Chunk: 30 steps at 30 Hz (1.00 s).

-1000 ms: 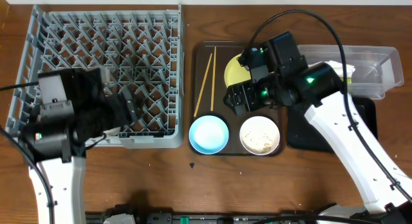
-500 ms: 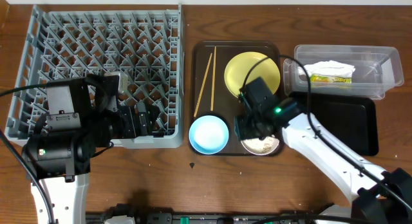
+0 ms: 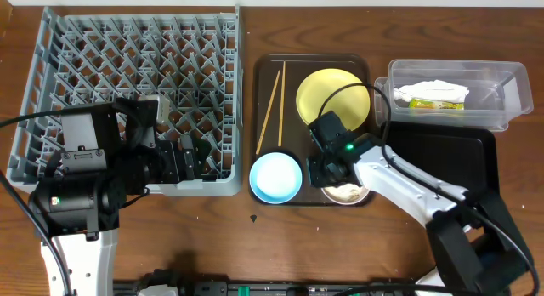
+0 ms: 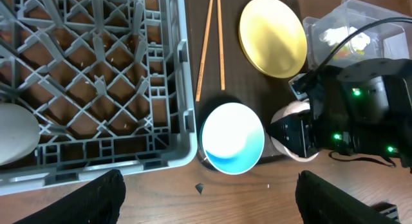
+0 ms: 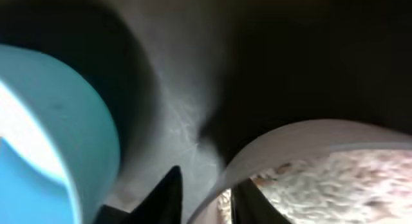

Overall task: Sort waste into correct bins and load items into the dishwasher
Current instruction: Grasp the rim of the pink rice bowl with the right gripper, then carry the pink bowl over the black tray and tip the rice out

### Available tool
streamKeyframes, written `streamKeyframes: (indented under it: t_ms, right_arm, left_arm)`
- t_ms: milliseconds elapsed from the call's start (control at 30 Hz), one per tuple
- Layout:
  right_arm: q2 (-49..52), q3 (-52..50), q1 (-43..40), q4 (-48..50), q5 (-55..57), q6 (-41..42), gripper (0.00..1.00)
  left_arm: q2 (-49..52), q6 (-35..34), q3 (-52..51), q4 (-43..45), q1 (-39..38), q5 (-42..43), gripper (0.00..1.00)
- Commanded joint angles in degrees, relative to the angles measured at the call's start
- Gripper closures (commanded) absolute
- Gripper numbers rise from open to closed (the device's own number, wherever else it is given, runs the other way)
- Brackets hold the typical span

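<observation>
We log napkin (image 3: 435, 87) and wrapper (image 3: 432, 101) in tub (image 3: 503, 78). Right gripper (image 5: 206, 185) is closing on white bowl (image 5: 309, 137) rim between its fingers, scraps (image 5: 335, 179) inside. Left gripper (image 4: 209, 184) wide, empty. Plate (image 3: 331, 93), blue bowl (image 3: 275, 177), chopsticks (image 3: 274, 109) not yet racked.

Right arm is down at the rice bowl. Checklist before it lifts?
1. Right gripper fingers straddle the white bowl rim: ok.
2. Grip closed firmly on the rim: not yet.
3. Bowl emptied of food scraps: not ok, the scraps are inside, so keep the bowl level.
4. Light blue bowl apart from the white bowl: ok, though it sits close beside.
5. Left gripper open and empty, near the dish rack edge and away from the right arm: ok.
</observation>
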Motion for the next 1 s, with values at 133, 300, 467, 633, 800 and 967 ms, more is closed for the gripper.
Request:
streamKeyframes:
  t_ms: [133,300,467,633,800,967]
  right_arm:
    - [-2.3,1.8,-0.7,-2.8,3.3,0.5,0.76]
    - [-4.1,4.8,-0.7,-10.9,15.1,-1.8,0.71]
    - [-4.1,5.7,0.4,-12.0,14.5,-3.5,0.71]
    - [-3.4,5.6,2.4,-10.3,14.4,-2.6,0.71]
    - [-0.2,5.4,2.7,-9.5,13.5,-0.9,0.73]
    - [2.4,5.4,3.0,-8.1,10.5,-0.9,0.83]
  left_arm:
    - [0.0,0.5,0.9,-1.0,-0.1,0.8,0.14]
    - [0.0,0.5,0.9,-1.0,-0.1,0.8,0.15]
    - [0.0,0.5,0.9,-1.0,-0.1,0.8,0.14]
    - [0.0,0.5,0.9,-1.1,-0.1,0.8,0.15]
    - [0.0,0.5,0.9,-1.6,-0.1,0.8,0.14]
    - [0.0,0.5,0.9,-1.6,-0.1,0.8,0.14]
